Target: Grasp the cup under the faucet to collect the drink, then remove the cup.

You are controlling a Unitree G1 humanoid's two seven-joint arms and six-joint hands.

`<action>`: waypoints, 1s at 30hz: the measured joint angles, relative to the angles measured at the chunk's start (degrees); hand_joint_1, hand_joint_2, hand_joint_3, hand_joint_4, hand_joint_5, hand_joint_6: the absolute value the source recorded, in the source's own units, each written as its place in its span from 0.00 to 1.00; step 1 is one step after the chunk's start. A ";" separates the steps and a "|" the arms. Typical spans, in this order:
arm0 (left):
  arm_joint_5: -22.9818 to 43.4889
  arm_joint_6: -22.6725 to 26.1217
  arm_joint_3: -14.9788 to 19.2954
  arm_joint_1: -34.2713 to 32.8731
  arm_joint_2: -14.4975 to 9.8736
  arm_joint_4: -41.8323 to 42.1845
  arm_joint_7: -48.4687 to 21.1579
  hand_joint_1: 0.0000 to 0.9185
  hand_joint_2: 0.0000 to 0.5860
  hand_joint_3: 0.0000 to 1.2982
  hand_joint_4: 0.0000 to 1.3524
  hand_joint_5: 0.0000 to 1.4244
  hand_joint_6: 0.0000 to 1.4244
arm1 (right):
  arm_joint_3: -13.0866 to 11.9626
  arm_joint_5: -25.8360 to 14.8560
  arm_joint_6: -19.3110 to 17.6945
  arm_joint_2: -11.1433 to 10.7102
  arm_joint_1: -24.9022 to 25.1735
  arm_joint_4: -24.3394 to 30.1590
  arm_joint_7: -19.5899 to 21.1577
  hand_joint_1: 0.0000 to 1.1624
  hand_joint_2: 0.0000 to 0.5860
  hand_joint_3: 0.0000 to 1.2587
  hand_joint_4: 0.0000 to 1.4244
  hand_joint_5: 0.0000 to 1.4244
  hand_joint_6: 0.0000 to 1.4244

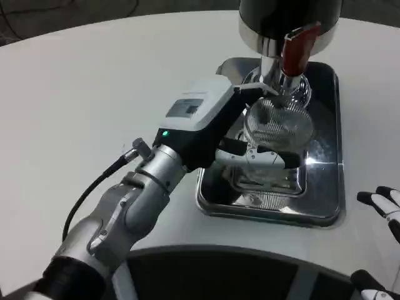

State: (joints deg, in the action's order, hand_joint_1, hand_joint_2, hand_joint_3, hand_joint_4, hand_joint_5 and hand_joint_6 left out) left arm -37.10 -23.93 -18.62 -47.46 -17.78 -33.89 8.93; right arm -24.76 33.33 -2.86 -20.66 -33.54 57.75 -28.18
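At centre right of the frame, the left hand (247,134) wraps the clear ribbed cup (278,128) under the faucet (294,56). It looks light, slippery and breakable; gripping mid-wall suits best.

Left robot hand (240,128) extended forward, fingers wrapped in grip; right robot hand (382,206) at edge, fingers apart.

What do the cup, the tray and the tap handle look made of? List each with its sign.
Cup: clear ribbed glass or hard plastic; the tray shows through it, the look leaves open which.
Tray: polished metal, likely steel; mirror-like reflections and a rolled rim.
Tap handle: glossy red plastic, judging by its even colour and soft highlight.
The left robot hand holds the cup.
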 measured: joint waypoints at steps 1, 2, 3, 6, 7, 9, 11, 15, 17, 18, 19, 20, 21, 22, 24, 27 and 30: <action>-0.41 0.22 0.00 0.08 -0.32 0.14 0.24 0.52 0.10 0.78 0.86 0.98 1.00 | 0.01 0.00 -0.12 0.01 0.00 -0.03 0.01 0.25 0.69 0.05 0.00 0.00 0.00; -0.84 0.40 0.00 0.09 -0.53 0.20 0.64 0.52 0.10 0.78 0.86 0.98 1.00 | 0.04 0.00 -0.17 0.00 0.02 -0.03 0.03 0.25 0.69 0.05 0.00 0.00 0.00; -0.91 0.49 0.01 0.09 -0.64 0.23 0.86 0.52 0.10 0.78 0.86 0.98 1.00 | 0.07 0.00 -0.17 0.00 0.03 -0.03 0.03 0.25 0.69 0.05 0.00 0.00 0.00; -1.69 0.79 0.03 0.10 -1.26 0.28 2.05 0.52 0.10 0.78 0.86 0.96 1.00 | 0.41 0.02 -0.17 -0.02 0.36 -0.02 0.03 0.25 0.69 0.05 0.00 0.00 0.00; -1.70 0.81 0.05 0.10 -1.29 0.28 2.48 0.52 0.10 0.77 0.86 0.96 1.00 | 0.49 0.03 -0.17 -0.03 0.47 -0.02 0.03 0.25 0.70 0.05 0.00 0.00 0.00; -1.73 0.88 0.04 0.10 -1.35 0.23 2.72 0.52 0.10 0.77 0.85 0.95 1.00 | 0.75 0.05 -0.16 -0.04 0.73 -0.02 0.03 0.26 0.70 0.05 0.00 0.00 0.00; -1.74 0.88 0.04 0.10 -1.35 0.15 2.88 0.52 0.10 0.76 0.83 0.94 1.00 | 0.88 0.10 -0.16 -0.04 0.89 -0.02 0.03 0.26 0.70 0.05 0.00 0.00 0.00; -1.79 0.88 -0.07 0.10 -1.31 -0.11 3.51 0.52 0.09 0.73 0.80 0.92 1.00 | 1.15 0.11 -0.16 -0.01 0.94 0.05 0.03 0.26 0.70 0.05 0.00 0.00 0.00; -1.81 0.88 -0.15 0.10 -1.25 -0.24 3.77 0.52 0.08 0.73 0.79 0.91 1.00 | 1.81 0.13 -0.17 0.02 0.67 0.29 0.02 0.26 0.71 0.05 0.00 0.00 0.00; -1.84 0.88 -0.21 0.10 -1.23 -0.29 3.93 0.52 0.08 0.72 0.78 0.91 1.00 | 2.14 0.17 -0.17 0.06 0.52 0.44 0.02 0.26 0.71 0.05 0.00 0.00 0.00; -1.85 0.88 -0.29 0.10 -1.23 -0.34 4.12 0.52 0.08 0.72 0.78 0.90 1.00 | 2.59 0.26 -0.19 0.12 0.32 0.69 0.02 0.26 0.71 0.05 0.00 0.00 0.00; -1.86 0.88 -0.36 0.10 -1.22 -0.36 4.20 0.52 0.08 0.72 0.77 0.90 1.00 | 2.99 0.30 -0.26 0.18 0.10 0.93 0.02 0.26 0.71 0.05 0.00 0.00 0.00; -1.87 0.88 -0.40 0.10 -1.22 -0.37 4.24 0.52 0.08 0.71 0.77 0.89 1.00 | 3.38 0.35 -0.41 0.22 -0.19 1.17 0.02 0.26 0.71 0.05 0.00 0.00 0.00; -1.87 0.89 -0.44 0.10 -1.22 -0.38 4.26 0.52 0.08 0.71 0.76 0.88 1.00 | 3.82 0.37 -0.77 0.38 -0.44 1.27 0.02 0.26 0.71 0.05 0.00 0.00 0.00; -1.87 0.91 -0.49 0.10 -1.21 -0.38 4.30 0.51 0.08 0.68 0.73 0.87 1.00 | 5.19 0.36 -2.24 1.12 -0.97 1.28 0.02 0.26 0.71 0.05 0.00 0.00 0.00; -1.88 0.97 -0.57 0.10 -1.19 -0.38 4.30 0.50 0.08 0.66 0.70 0.84 1.00 | 6.38 0.23 -4.71 2.29 -1.62 1.32 0.01 0.26 0.71 0.05 0.00 0.00 0.00; -1.95 1.19 -0.61 0.10 -1.12 -0.38 4.35 0.49 0.08 0.62 0.67 0.82 1.00 | 7.40 -0.05 -7.01 3.49 -1.87 1.35 -0.13 0.26 0.71 0.05 0.00 0.00 0.00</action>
State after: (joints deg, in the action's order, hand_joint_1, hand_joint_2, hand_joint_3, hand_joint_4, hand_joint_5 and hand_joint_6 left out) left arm -39.05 -22.74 -19.23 -47.36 -18.91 -34.27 13.28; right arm -17.36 33.29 -9.87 -17.17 -35.41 59.10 -28.31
